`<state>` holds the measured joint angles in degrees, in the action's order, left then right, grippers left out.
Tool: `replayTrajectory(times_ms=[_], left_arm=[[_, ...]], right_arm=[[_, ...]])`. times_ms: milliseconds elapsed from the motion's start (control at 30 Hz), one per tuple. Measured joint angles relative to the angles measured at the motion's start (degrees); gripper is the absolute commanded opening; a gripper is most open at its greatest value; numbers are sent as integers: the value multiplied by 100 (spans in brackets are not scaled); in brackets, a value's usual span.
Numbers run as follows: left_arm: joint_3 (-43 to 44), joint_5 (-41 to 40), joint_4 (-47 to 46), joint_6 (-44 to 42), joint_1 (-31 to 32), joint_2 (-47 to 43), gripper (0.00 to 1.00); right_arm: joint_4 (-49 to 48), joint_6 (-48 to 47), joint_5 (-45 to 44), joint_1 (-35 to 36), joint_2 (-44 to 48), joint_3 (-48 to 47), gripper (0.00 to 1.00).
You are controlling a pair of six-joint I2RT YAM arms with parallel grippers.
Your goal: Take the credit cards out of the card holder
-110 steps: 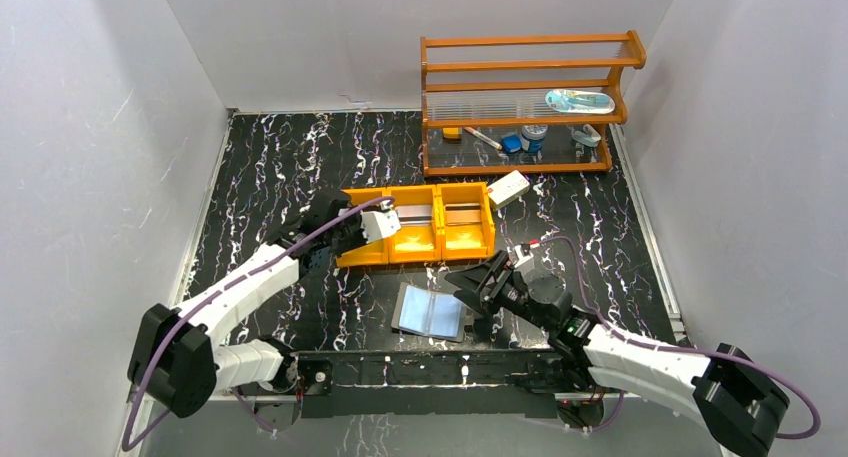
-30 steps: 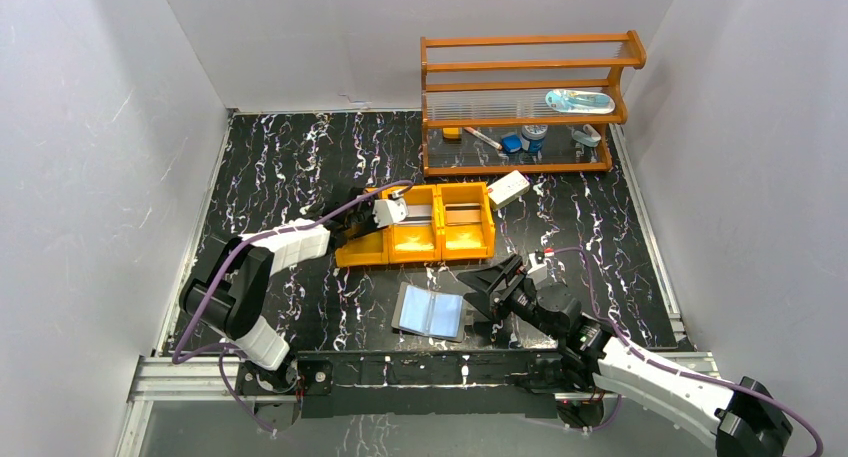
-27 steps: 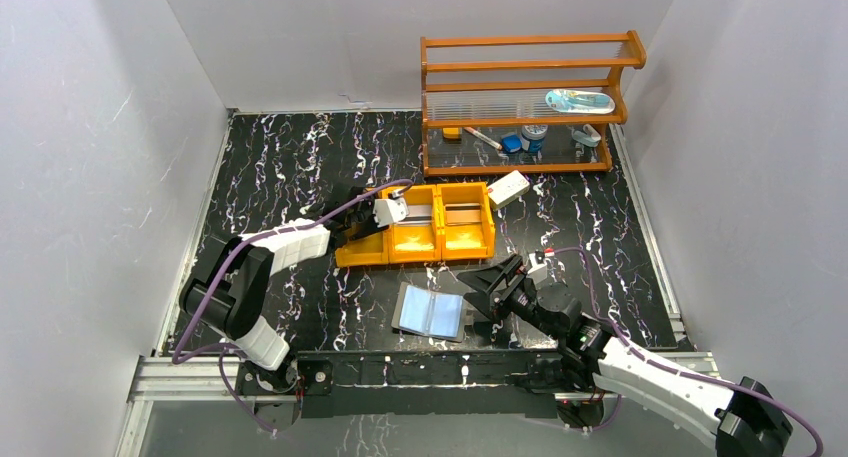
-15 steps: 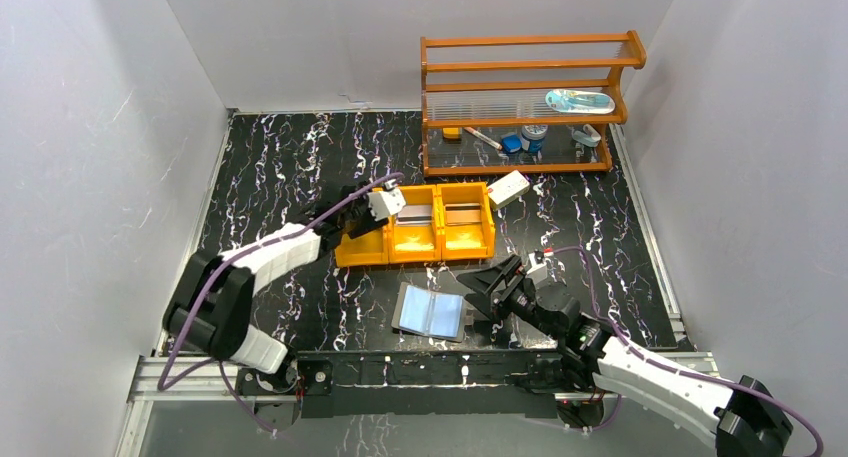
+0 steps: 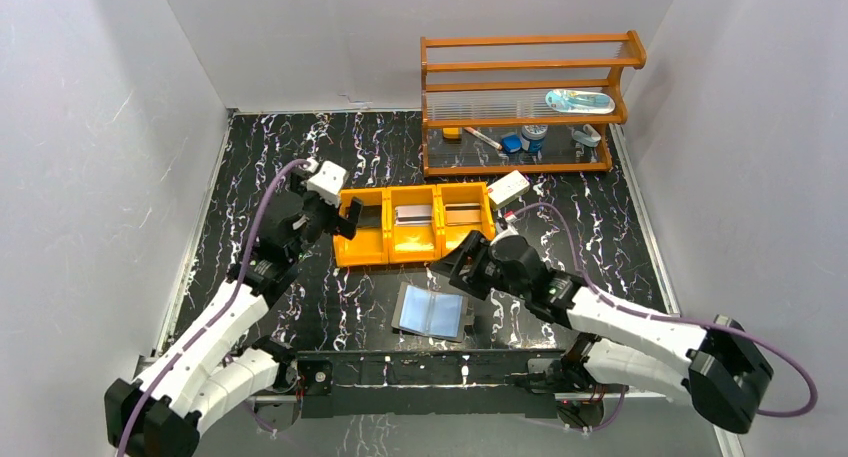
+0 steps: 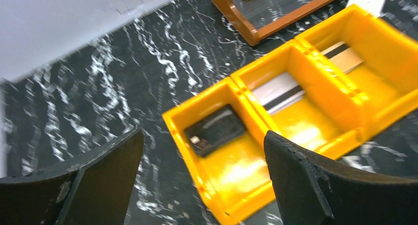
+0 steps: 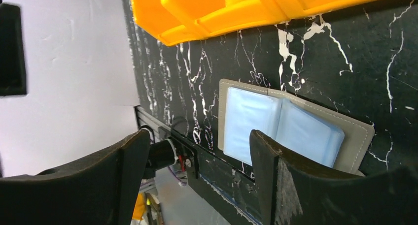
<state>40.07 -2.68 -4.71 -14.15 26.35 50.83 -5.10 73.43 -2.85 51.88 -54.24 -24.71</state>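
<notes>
Jaws are wide and empty, left and right — the right gripper [image 5: 462, 267] is nearest the open wallet [image 5: 430, 312], which lies just beside it, long side left-to-right.

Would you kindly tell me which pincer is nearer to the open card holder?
Right. The right pincer hovers by the far right corner of the card holder; the left pincer is farther off, beside the orange tray.

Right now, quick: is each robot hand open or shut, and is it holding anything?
Left hand: open, holding nothing, near the orange tray.
Right hand: open, holding nothing, near the card holder.
</notes>
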Motion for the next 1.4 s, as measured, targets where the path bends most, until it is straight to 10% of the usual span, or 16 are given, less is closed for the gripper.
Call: replayTrajectory(times_ms=[633,1067,1400], left_arm=[[-525,468,2170,3687,0,-1659,97],[-955,636,2323,3930,0,-1655,98],[-973,682,2312,3910,0,-1606,98]], right_arm=[[2201,-286,-940,1318,-2544,-2277,82],[2618,-339,-824,1384,-3622,-2962,83],[2942,-361,-791,1381,-4245,-3353,58]])
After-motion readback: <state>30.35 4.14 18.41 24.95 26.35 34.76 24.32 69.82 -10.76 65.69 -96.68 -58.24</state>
